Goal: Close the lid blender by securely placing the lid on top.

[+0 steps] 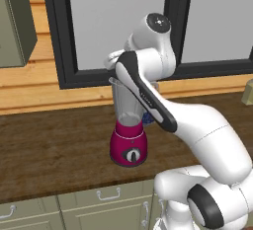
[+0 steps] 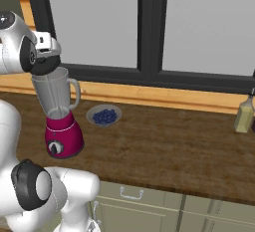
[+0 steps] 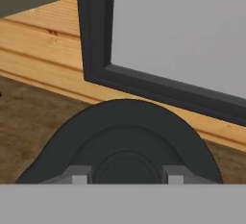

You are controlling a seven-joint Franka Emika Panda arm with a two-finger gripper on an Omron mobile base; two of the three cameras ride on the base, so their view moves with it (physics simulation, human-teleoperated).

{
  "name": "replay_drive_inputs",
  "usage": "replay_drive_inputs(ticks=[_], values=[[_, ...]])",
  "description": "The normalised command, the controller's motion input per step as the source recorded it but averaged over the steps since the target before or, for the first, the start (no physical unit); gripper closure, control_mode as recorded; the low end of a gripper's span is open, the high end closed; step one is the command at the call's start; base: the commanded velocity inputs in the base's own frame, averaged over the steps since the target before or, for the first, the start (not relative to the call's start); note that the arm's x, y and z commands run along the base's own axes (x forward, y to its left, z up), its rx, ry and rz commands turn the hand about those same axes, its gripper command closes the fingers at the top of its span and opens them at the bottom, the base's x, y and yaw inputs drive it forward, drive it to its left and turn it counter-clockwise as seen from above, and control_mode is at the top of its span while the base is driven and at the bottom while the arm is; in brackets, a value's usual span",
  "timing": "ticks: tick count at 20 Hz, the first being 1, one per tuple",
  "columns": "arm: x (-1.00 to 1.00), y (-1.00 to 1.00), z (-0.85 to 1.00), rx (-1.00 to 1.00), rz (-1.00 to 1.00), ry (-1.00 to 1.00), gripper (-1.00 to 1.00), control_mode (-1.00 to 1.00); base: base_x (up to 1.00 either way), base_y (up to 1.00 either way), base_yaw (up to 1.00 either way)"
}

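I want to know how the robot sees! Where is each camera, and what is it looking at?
Left base view: behind the arm's left, looking down over the white arm, which crosses the blender.
Right base view: behind its right; arm at left, the lid over the jar, a bowl of blueberries, a bottle.
Hand view: on the hand, facing the window frame; the gripper is shut on the lid.
Both base views share the blender and the wooden counter.
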Motion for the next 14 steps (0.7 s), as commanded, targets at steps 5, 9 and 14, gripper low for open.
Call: replay_drive_inputs(ticks=[5, 9, 14], values=[[0.1, 0.0, 0.0, 0.0, -0.02, 0.0, 1.0, -1.0, 0.0, 0.0, 0.0], [0.12, 0.0, -0.01, 0.0, -0.01, 0.0, 1.0, -1.0, 0.0, 0.0, 0.0], [0.13, -0.01, -0.11, 0.0, 0.0, 0.0, 1.0, -1.0, 0.0, 0.0, 0.0]])
